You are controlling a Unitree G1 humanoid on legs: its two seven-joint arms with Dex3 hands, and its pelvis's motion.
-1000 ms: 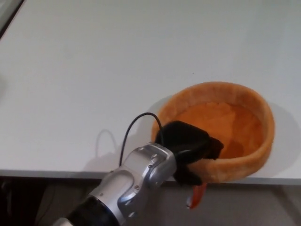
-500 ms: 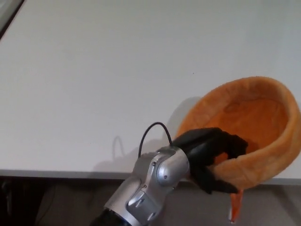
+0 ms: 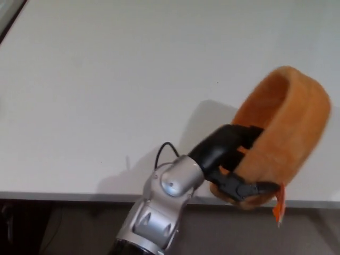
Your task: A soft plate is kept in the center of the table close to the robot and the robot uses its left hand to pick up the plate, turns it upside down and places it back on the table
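The soft orange plate is off the table and stands nearly on edge, its hollow side turned to the left. My left hand is shut on its lower rim, fingers inside the hollow and thumb underneath on the outer wall. An orange tag hangs from the rim's lowest part. My right hand does not show.
The white table spreads across the view, with its front edge running just below my left wrist. A thin black cable loops above the silver wrist joint. A dark strip marks the table's far left corner.
My left hand has lifted the plate off the table and rolled it from lying flat, hollow up, to standing on edge. The hand and plate shifted to the right.
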